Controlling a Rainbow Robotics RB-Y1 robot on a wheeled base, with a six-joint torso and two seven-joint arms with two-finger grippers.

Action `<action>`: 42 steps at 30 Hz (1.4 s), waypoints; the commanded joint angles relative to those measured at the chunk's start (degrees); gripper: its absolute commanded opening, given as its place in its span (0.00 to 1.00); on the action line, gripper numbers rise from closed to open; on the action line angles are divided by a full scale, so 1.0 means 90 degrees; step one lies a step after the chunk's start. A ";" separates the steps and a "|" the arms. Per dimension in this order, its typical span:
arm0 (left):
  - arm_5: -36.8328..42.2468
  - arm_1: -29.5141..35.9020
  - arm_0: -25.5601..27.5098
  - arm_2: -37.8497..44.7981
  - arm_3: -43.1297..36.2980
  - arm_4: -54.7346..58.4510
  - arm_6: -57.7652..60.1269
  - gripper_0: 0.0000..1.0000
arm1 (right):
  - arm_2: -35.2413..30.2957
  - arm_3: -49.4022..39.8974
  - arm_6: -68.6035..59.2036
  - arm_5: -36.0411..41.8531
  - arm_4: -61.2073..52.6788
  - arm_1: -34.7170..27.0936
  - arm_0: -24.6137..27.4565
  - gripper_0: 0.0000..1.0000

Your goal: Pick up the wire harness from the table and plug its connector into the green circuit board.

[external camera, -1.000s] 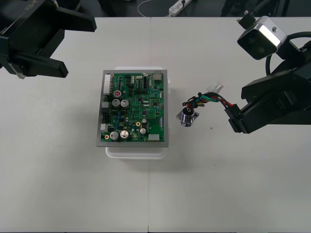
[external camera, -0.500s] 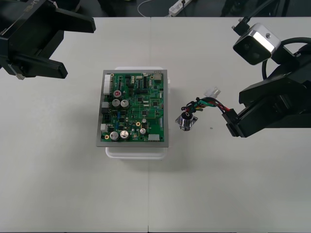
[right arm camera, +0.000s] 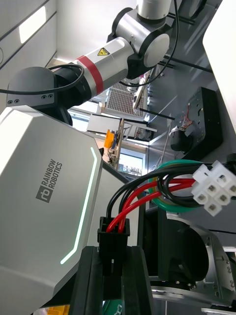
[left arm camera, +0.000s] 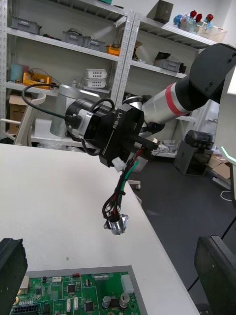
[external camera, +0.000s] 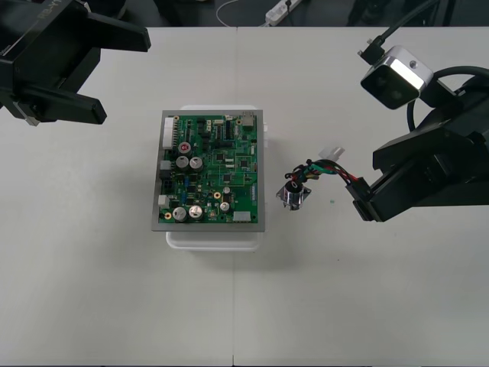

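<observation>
The green circuit board [external camera: 212, 170] sits on its white base [external camera: 214, 238] mid-table. To its right, my right gripper [external camera: 361, 191] is shut on the harness's black plug [right arm camera: 113, 241]. Red, black and green wires [external camera: 330, 168] run from the plug toward the board. A white connector [external camera: 333, 151] sticks out beside them. The round metal socket [external camera: 293, 193] hangs at the free end, just right of the board's edge. In the left wrist view the harness [left arm camera: 118, 194] dangles from the right gripper [left arm camera: 112, 132] above the table. My left gripper [external camera: 126, 76] waits open at the far left.
The table's far edge runs along the top of the front view, with a power strip [external camera: 281, 9] and cables on the dark floor beyond. A tiny green speck [external camera: 334, 201] lies on the table under the harness. The left fingers [left arm camera: 12, 268] stand far apart over bare table.
The right gripper has shifted slightly left and toward the table's near edge with the harness. The socket has swung a little nearer. The left arm has not moved.
</observation>
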 commanded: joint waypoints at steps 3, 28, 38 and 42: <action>-0.0204 0.0274 0.0064 -0.0091 -0.0133 0.0057 -0.0442 1.00 | 0.0423 -0.0104 -0.0159 0.0005 -0.0249 -0.0412 -0.0019 0.00; -0.0204 0.0265 0.0073 -0.0091 -0.0084 0.0184 -0.0559 1.00 | 0.1410 -0.0328 -0.0159 0.0005 -0.0406 -0.0578 -0.0498 0.00; -0.0204 0.0255 0.0073 -0.0110 -0.0084 0.0184 -0.0706 1.00 | 0.1976 -0.0436 -0.0139 0.0005 -0.0376 -0.0568 -0.0898 0.00; -0.0204 0.0265 0.0161 -0.0110 -0.0084 0.0203 -0.0745 1.00 | 0.1986 -0.0348 -0.0149 0.0005 -0.0376 -0.0441 -0.0996 0.00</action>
